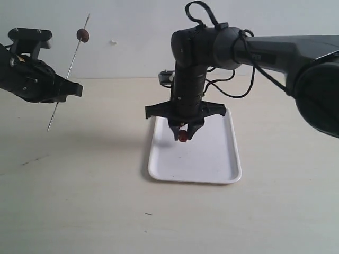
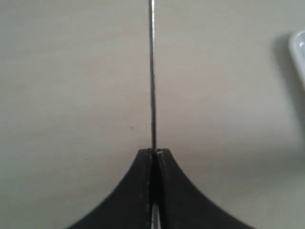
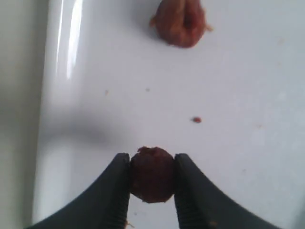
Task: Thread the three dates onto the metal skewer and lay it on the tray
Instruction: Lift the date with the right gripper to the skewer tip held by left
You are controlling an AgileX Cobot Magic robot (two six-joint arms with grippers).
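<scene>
At the left, my left gripper [image 1: 71, 87] is shut on the thin metal skewer [image 1: 69, 71], which it holds tilted in the air. One dark date [image 1: 82, 35] is threaded near the skewer's upper end. In the left wrist view the skewer [image 2: 152, 76] runs straight out from the shut gripper [image 2: 155, 152]. My right gripper [image 1: 183, 133] hangs just above the white tray [image 1: 212, 169], shut on a second red-brown date [image 3: 151, 174]. A third date [image 3: 181, 21] lies on the tray [image 3: 248, 95] beyond it; the arm hides it in the exterior view.
The tray stands on a pale wooden table [image 1: 79, 201]. A corner of the tray [image 2: 299, 52] shows at the edge of the left wrist view. A small red crumb [image 3: 196, 119] lies on the tray. A pale wall rises behind the table.
</scene>
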